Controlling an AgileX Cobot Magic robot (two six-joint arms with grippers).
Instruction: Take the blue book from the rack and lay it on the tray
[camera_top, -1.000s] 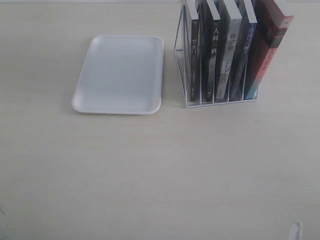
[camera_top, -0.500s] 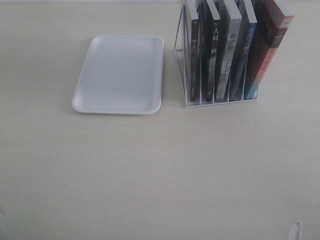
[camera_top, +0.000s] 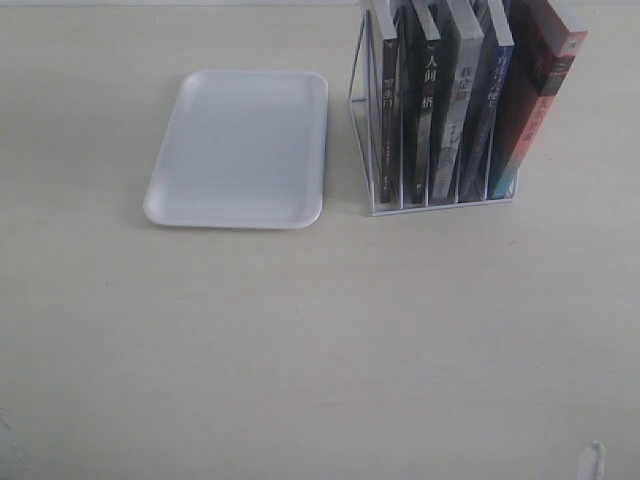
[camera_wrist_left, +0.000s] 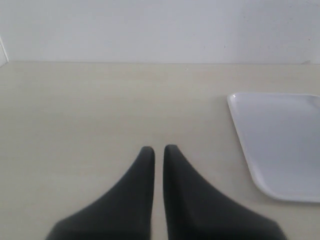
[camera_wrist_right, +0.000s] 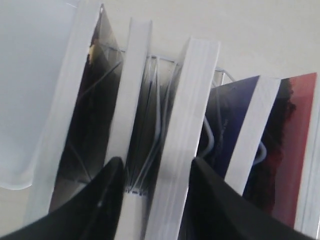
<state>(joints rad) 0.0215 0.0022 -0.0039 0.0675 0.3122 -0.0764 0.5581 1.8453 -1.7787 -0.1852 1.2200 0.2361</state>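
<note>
- Left gripper (camera_wrist_left: 158, 150): my two dark fingers (camera_wrist_left: 135, 190) are drawn together with only a sliver of table (camera_top: 300, 350) showing between them. They hold nothing and hang low over the bare tabletop.
- Tray (camera_wrist_left: 280, 140): the white tray lies flat on the table, ahead of my left fingertips and off to one side, well apart from them.
- Right gripper (camera_wrist_right: 157, 164): my fingers here stand spread apart with nothing clamped, poised over the top edges of the upright books.
- Rack (camera_top: 440, 206): the white wire stand sits directly beneath my right gripper, its thin dividers showing between the books.
- Grey-spined book (camera_wrist_right: 192, 100): its thick white page block runs through the gap between my right fingers.
- Blue book (camera_wrist_right: 230, 115): it stands upright in the rack, one slot beyond the grey-spined book, just outside my right finger on the side away from the tray. Its deep blue cover and white page edge are in view. I cannot tell whether that finger touches it.
- Red book (camera_wrist_right: 295, 150): it stands next past the blue book, farthest from my right gripper on that side.
- Black-spined books (camera_top: 405, 110): these two fill the slots on the tray side of my right gripper.
</note>
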